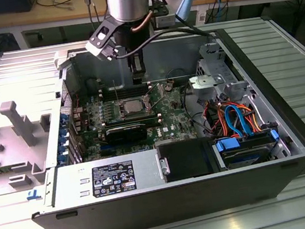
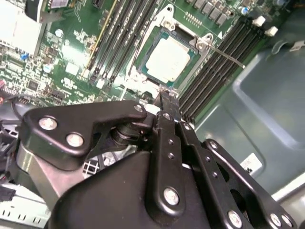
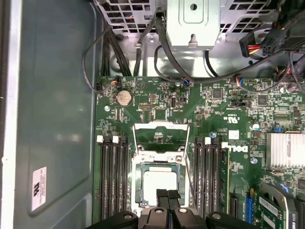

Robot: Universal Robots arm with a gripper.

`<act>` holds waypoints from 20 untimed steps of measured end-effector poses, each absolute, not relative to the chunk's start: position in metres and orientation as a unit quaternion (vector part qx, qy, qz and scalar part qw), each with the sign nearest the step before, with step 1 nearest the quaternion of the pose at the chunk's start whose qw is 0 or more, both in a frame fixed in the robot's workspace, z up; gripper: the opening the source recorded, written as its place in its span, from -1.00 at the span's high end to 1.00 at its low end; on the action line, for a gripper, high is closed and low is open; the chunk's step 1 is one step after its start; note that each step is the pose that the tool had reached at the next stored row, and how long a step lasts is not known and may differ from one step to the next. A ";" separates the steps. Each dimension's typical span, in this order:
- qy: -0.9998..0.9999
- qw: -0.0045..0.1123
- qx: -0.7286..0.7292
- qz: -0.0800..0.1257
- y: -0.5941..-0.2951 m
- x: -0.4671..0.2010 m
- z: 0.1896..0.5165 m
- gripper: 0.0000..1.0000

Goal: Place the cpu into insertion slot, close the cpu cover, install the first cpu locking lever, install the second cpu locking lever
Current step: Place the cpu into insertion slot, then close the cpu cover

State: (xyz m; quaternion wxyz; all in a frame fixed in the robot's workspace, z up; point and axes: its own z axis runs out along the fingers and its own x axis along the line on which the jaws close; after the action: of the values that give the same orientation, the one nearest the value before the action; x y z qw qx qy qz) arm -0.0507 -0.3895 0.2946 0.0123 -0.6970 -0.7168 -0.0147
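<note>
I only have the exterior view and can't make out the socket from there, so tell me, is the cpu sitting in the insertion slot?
Observer: Yes. In the first wrist view the cpu lies flat inside the insertion slot.
Operator: And the cpu cover, is it down over it?
Observer: No. The cpu cover is swung up off the slot, and the green board shows through its window.
</note>
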 end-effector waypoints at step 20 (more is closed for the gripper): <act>-0.717 0.021 -0.697 -0.006 -0.393 0.013 0.289 0.79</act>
State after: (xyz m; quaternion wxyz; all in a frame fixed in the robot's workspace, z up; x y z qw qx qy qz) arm 0.0134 -0.3932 0.2889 0.0207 -0.6972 -0.7166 -0.0056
